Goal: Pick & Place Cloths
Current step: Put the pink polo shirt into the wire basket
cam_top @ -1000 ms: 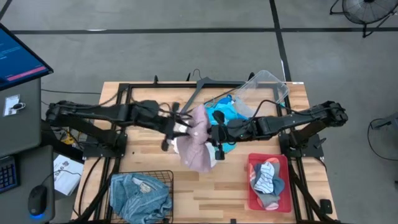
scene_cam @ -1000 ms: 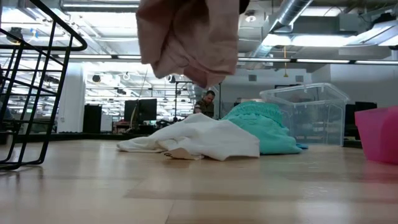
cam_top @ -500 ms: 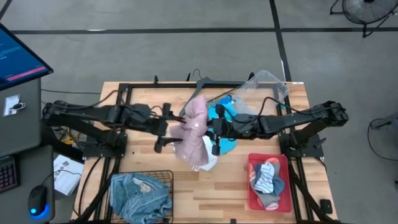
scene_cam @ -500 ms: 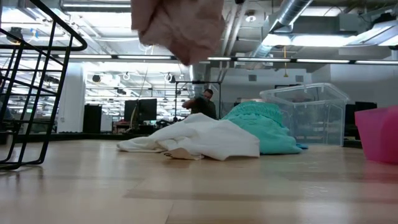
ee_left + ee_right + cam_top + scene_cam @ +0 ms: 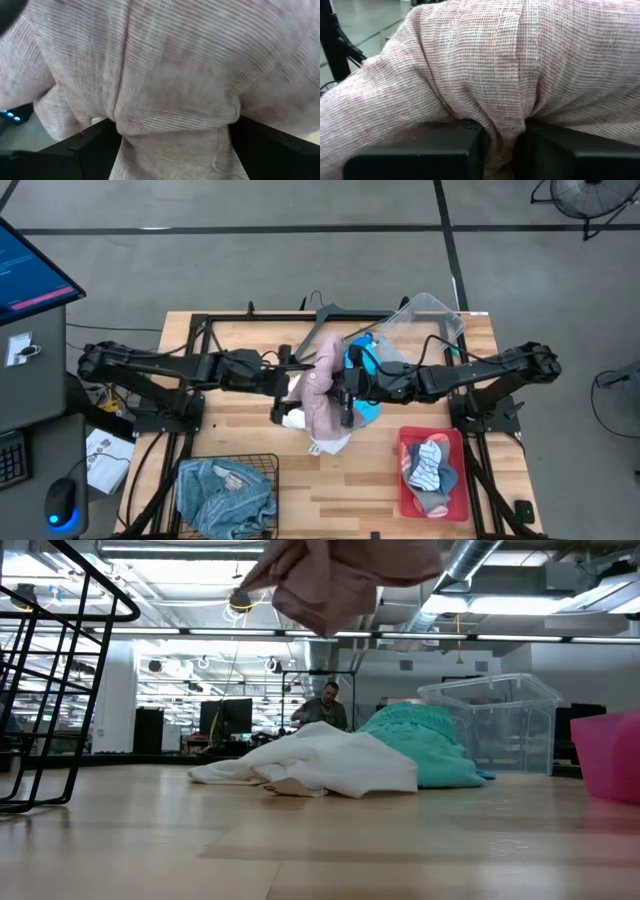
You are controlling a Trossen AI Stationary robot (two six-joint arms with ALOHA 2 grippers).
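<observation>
While both arms are reaching toward the middle of the wooden counter (image 5: 240,442), they are holding the dusty pink garment (image 5: 322,385) up in the air between them. The left end effector (image 5: 293,383) is pinching the fabric from the 9 o'clock side, and the right end effector (image 5: 346,390) is clamping it from the 3 o'clock side; each wrist view is showing the striped pink weave bunched between dark fingers (image 5: 95,150). Beneath the raised garment, a white cloth (image 5: 310,765) is lying on the counter, touching the turquoise-blue cloth (image 5: 425,745) at its 3 o'clock. A clear plastic bin (image 5: 425,320) is sitting tilted toward 1 o'clock. Blue denim (image 5: 225,495) is filling the black wire basket (image 5: 262,463) at 7 o'clock, and striped and grey-blue socks (image 5: 432,465) are resting in the red bin (image 5: 405,480) at 5 o'clock. A grey hanger (image 5: 325,315) is lying toward 12 o'clock.
</observation>
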